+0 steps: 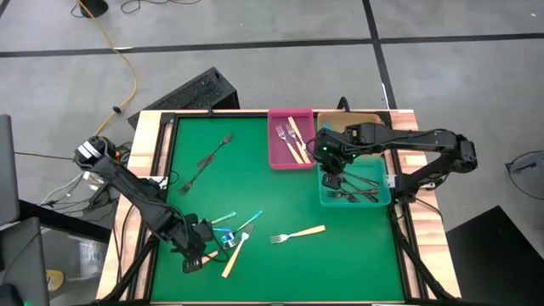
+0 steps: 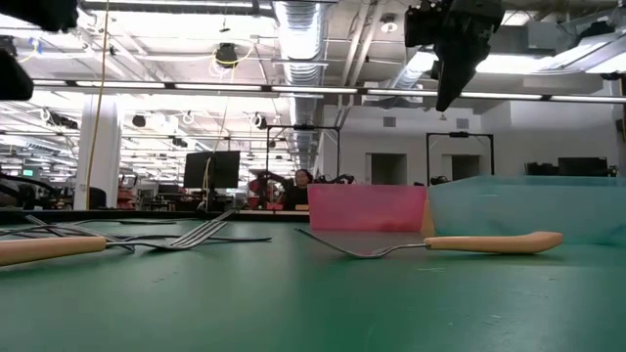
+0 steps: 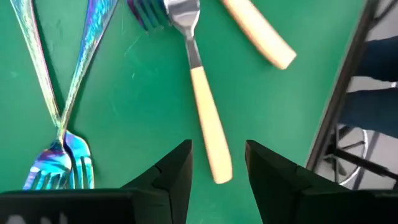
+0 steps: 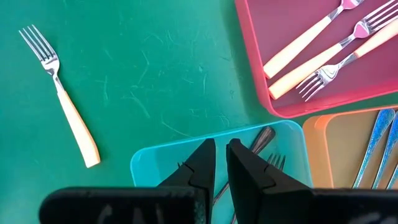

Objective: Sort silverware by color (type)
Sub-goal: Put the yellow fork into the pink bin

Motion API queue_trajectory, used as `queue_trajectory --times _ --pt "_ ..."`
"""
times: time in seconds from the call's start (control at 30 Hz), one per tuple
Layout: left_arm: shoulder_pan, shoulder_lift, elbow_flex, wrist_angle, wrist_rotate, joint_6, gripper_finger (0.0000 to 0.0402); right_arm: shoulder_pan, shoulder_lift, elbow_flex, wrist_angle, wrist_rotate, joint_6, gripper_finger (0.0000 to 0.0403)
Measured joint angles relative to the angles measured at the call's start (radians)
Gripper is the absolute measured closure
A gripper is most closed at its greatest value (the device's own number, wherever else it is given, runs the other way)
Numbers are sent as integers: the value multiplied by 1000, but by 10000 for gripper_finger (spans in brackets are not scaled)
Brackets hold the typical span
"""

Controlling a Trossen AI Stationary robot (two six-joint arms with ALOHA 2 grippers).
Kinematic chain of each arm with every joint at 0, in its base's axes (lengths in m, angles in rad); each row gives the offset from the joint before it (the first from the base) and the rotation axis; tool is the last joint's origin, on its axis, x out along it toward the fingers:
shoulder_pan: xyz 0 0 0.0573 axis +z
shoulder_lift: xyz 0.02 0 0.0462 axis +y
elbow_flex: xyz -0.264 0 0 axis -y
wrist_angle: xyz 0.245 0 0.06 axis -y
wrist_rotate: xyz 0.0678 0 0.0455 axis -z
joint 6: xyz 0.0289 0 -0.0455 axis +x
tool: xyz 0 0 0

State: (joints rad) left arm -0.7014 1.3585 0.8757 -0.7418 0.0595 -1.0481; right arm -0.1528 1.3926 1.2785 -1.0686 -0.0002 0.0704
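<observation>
Pink tray [image 1: 278,146] holds tan-handled forks [image 1: 295,138]; right tool [image 1: 332,176], nearly closed and empty, over teal bin [image 1: 384,197].

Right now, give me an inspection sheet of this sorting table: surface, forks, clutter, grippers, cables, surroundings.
Surface: green mat, wood-edged.
Job's things: tan-handled forks in pink tray; dark forks in teal tray; blue forks in orange tray; loose tan-handled fork, blue forks, dark forks.
Clutter: nothing seen.
Grippers: left gripper, jaws open over a tan-handled fork; right gripper above teal tray, jaws slightly apart, empty.
Cables: yellow cord on floor.
Surroundings: open workshop.
</observation>
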Motion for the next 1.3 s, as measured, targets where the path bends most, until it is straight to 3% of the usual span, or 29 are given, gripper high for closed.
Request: queue_trajectory --times 0.27,0.5,1.03,1.3 --pt "-34 115 0 25 -24 -28 240 2 0 0 0 0 4 338" --pt "-35 129 0 56 -50 -37 211 2 0 0 0 0 9 338" --pt "-40 134 0 79 -102 -150 209 2 0 0 2 -1 28 338" --pt "-69 222 30 122 -82 -179 209 2 0 0 8 -1 18 338"
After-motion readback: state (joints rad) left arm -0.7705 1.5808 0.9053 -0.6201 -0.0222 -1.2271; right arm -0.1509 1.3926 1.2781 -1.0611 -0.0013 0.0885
